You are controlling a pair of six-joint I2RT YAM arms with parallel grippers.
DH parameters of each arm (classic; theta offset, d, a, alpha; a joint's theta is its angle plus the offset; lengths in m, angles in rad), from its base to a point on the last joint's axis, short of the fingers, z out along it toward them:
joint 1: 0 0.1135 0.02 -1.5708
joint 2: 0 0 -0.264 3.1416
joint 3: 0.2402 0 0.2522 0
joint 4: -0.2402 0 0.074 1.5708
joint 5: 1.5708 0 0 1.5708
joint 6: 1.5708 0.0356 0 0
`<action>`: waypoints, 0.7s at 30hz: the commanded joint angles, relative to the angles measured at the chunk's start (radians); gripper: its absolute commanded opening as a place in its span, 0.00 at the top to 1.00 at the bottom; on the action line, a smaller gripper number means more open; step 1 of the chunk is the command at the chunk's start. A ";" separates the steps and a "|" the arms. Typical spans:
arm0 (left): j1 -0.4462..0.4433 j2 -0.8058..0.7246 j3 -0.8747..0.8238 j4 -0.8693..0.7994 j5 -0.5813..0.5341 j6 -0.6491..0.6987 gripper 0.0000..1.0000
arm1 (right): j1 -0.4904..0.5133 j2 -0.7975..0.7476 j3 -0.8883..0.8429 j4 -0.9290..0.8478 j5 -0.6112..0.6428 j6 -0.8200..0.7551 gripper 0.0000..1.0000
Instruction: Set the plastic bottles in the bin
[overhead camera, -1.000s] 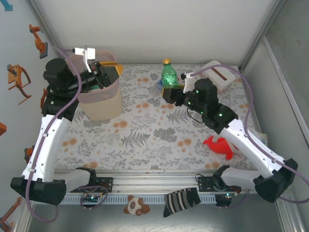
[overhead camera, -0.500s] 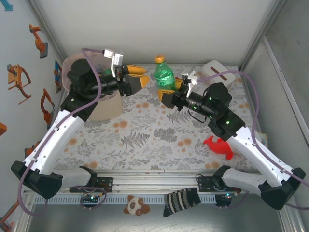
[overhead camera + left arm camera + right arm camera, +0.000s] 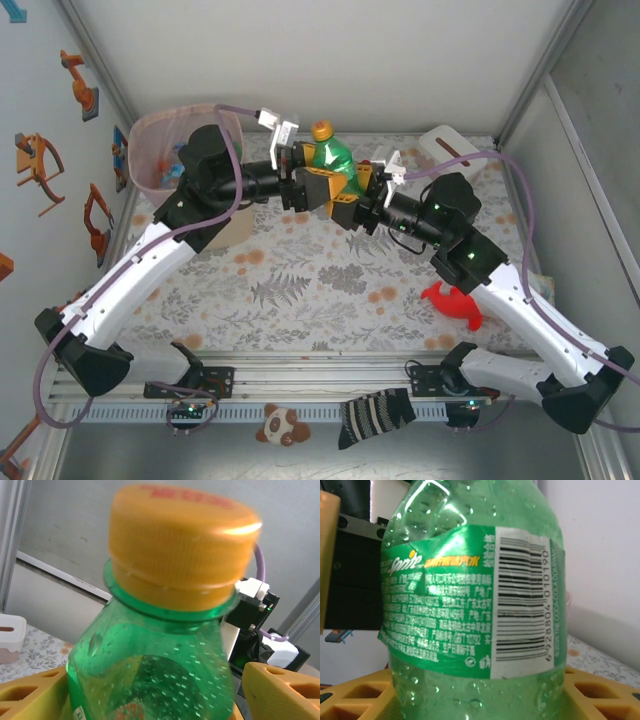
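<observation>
Top view: right gripper (image 3: 354, 192) is clamped on the lower body of a green plastic bottle (image 3: 335, 156) with an orange-yellow screw cap (image 3: 322, 130). The bottle is held roughly upright over the far middle of the floral-patterned table cloth (image 3: 300, 285). Its base is well clear of the cloth, though both grippers cover it.

Right wrist view: the bottle sits between that gripper's yellow fingers (image 3: 355, 697). Label and barcode face the lens. Cap and base are cut off by the frame.

Left gripper (image 3: 320, 182) has its jaws spread around the same bottle from the left side. Left wrist view: one yellow finger (image 3: 282, 690) stands apart from the bottle wall; the other (image 3: 27, 695) is just beside it, contact not clear. Cap edge is blurred, and the red print on top is unreadable.

Tall cream bin with a pink translucent liner (image 3: 147, 130) stands at the far left, well apart from the bottle. The left arm hides most of it. A bluish shape inside is too small to identify.

White tissue box (image 3: 455, 150) at far right, partly behind the right arm. Red toy figure (image 3: 452, 300) lies near the right edge.
</observation>
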State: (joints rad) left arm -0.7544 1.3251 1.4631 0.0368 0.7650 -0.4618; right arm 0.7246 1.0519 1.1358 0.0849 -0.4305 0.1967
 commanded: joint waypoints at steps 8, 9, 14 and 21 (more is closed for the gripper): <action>-0.036 0.020 0.049 0.002 0.007 0.049 0.30 | 0.013 -0.027 0.010 0.049 -0.011 -0.012 0.56; -0.036 0.019 0.048 0.002 0.008 0.049 0.32 | 0.013 -0.028 0.009 0.050 -0.010 -0.012 0.56; -0.036 0.015 0.047 -0.008 0.001 0.062 0.38 | 0.015 -0.021 0.015 0.040 -0.013 -0.010 0.56; -0.037 0.011 0.053 -0.023 0.000 0.086 0.45 | 0.016 -0.016 0.023 0.035 -0.016 -0.002 0.56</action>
State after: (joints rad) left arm -0.7792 1.3418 1.4807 0.0219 0.7422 -0.4080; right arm 0.7303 1.0393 1.1358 0.0921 -0.4274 0.1970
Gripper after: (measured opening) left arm 0.627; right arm 0.593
